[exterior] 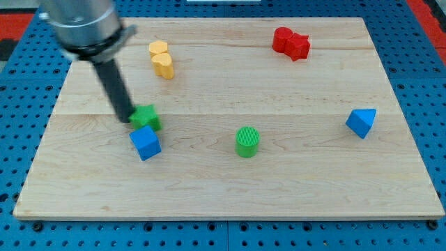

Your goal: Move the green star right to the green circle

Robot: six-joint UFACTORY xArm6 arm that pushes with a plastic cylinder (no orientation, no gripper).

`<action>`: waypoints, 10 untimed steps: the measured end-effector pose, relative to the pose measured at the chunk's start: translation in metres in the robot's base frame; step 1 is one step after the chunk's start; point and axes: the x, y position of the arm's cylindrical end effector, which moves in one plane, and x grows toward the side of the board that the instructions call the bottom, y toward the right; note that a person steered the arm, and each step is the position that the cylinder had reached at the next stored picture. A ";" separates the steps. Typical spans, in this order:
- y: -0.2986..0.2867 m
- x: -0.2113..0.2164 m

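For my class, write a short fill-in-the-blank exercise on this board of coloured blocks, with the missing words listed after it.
1. My tip touches the green star on the view's ____ side.
2. The block just below the green star is the ____ cube.
3. The green circle lies to the view's ____ of the green star.
4. Near the view's top edge sits the ____ block, right of the yellow block.

Missing words: left; blue; right; red

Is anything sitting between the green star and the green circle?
No. In the camera view, only bare wood separates the green star from the green circle.
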 end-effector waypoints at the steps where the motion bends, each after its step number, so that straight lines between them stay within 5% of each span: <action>1: 0.058 -0.003; 2: 0.096 0.008; 4: 0.060 0.017; 6: 0.159 0.034; 10: 0.114 -0.005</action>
